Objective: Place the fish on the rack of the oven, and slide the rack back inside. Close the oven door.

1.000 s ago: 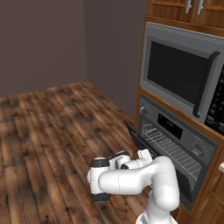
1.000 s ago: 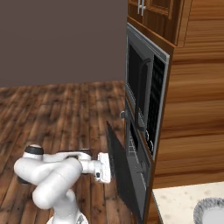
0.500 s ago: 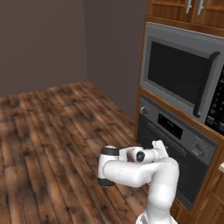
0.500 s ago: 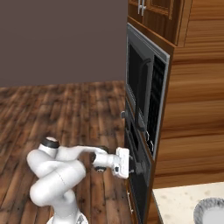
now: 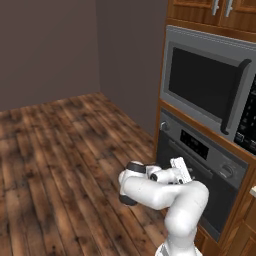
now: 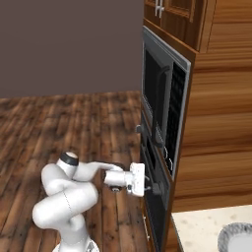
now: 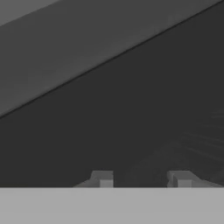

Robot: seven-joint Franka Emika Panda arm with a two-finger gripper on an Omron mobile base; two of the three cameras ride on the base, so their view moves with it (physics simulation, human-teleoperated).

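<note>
The oven [image 5: 195, 144] sits in the wood cabinet wall under a microwave. Its oven door [image 5: 222, 205] stands upright against the oven front, and from the side it lies flush with the cabinet [image 6: 158, 216]. My gripper [image 5: 186, 172] is right up against the door's upper part, with the hand pointing into the panel [image 6: 156, 188]. In the hand view the dark door face [image 7: 131, 100] is very close, and the two fingertips [image 7: 103, 177] stand apart with nothing between them. The fish and the rack are hidden.
A black-windowed microwave [image 5: 205, 85] hangs above the oven, with wood cabinets over it. At the lower right a pale counter [image 6: 197, 229] carries a round grey plate [image 6: 238, 238]. Wooden floor [image 5: 60, 165] spreads to the left, bounded by grey walls.
The oven door has swung from hanging partly open to upright against the oven. My arm has reached toward the oven with it, and the fingers have drawn closer together.
</note>
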